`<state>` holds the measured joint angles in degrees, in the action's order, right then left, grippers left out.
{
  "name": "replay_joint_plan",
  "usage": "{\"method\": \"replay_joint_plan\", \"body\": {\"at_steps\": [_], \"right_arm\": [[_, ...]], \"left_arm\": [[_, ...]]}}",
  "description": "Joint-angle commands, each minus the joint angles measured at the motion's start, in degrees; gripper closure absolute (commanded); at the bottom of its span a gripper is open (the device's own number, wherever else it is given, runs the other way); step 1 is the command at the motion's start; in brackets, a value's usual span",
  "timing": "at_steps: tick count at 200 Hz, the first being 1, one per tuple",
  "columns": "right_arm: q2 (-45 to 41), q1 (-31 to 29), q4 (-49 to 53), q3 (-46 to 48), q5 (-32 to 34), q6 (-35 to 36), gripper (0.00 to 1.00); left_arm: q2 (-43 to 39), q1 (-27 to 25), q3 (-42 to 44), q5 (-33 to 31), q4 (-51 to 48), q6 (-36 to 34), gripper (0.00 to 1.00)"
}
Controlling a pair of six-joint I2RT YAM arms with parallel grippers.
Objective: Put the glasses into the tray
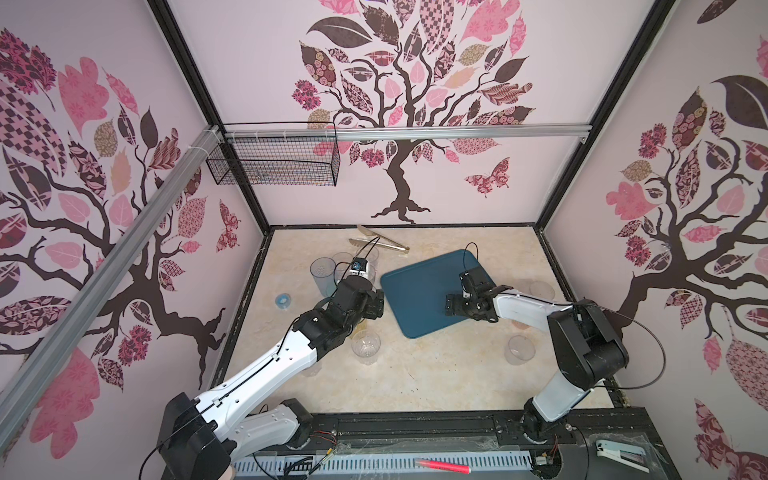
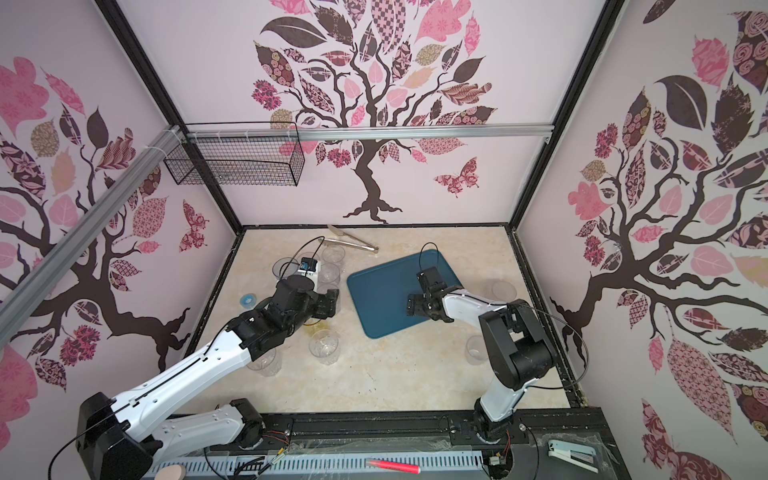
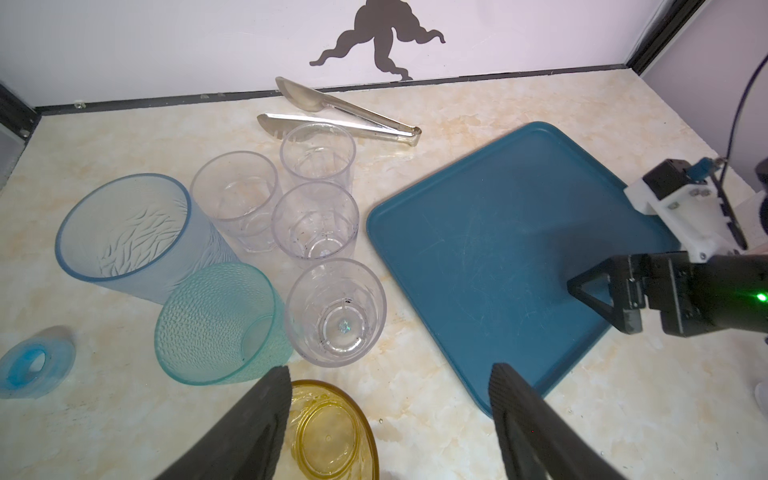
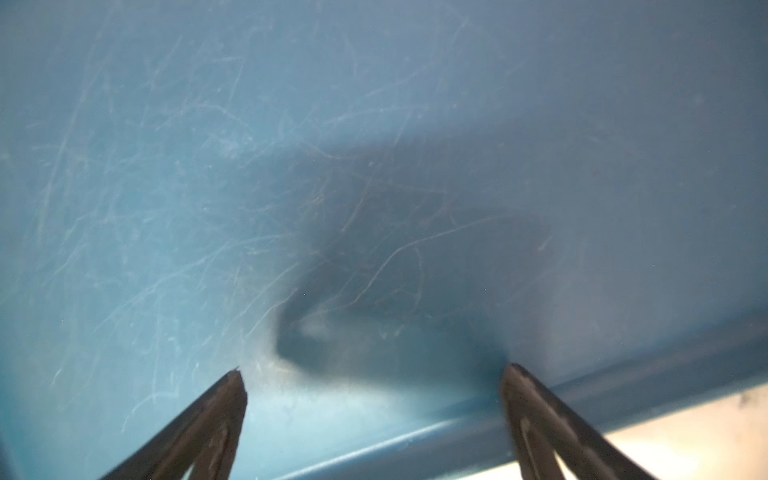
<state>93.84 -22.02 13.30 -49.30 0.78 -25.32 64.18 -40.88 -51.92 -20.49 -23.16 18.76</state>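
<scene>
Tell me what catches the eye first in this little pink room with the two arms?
The big patterned tree spread across the back wall grabs you first. Below it, a dark teal tray lies bare, with the right hand hovering open just over it. Left of the tray, a huddle of glasses stands upright, the left hand open near an amber one.

Pretty sure it's a lab robot cell: boxed-in panel walls, aluminium rail across the upper middle, cable duct along the bottom edge.
</scene>
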Motion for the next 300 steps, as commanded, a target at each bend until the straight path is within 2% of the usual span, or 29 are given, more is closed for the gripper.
{"method": "replay_joint_plan", "body": {"at_steps": [1,27,55,82,103,141,170,211,237,273,300], "right_arm": [[-3.37,0.06,5.90,7.13,-6.29,-4.44,0.02],[-10.66,-1.53,6.44,12.70,-8.66,-7.13,0.03],[-13.69,-3.73,8.03,12.77,-9.19,-8.52,0.03],[-11.02,-4.02,6.66,10.72,-10.54,-8.06,0.04],[-8.08,-6.90,5.68,9.12,-10.11,-8.46,0.04],[-4.08,-9.47,-0.65,9.95,-14.45,-13.46,0.05],[-5.28,-11.69,-2.91,10.77,-14.95,-16.94,0.05],[-8.23,-12.52,3.28,4.92,-14.65,-14.65,0.05],[-8.86,-12.47,5.90,2.45,-13.21,-12.65,0.05],[-4.30,-16.95,1.69,2.17,-15.35,-16.78,0.06],[-0.45,-20.60,-1.84,-0.72,-15.12,-20.31,0.10]], "left_arm": [[-0.82,-0.03,1.81,-0.95,1.53,-0.48,0.21],[-0.63,0.21,1.64,-1.91,1.18,-0.58,0.21],[-0.73,0.53,1.21,-1.92,1.44,-0.83,0.21],[-1.01,0.72,1.20,-1.91,1.17,-0.62,0.21],[-1.58,0.80,1.42,-2.16,0.53,-0.31,0.21],[-2.31,0.89,2.09,-2.73,-0.12,0.13,0.21],[-2.68,1.58,1.05,-3.28,-1.48,-0.26,0.21],[-3.42,7.70,-2.80,0.17,-5.98,-0.29,0.22],[-3.94,8.69,-4.31,-0.68,-7.84,-1.79,0.22],[-4.02,9.81,-4.42,-1.92,-8.92,-1.80,0.22],[-3.15,14.34,-5.42,-0.68,-10.79,-1.00,0.23]]}}
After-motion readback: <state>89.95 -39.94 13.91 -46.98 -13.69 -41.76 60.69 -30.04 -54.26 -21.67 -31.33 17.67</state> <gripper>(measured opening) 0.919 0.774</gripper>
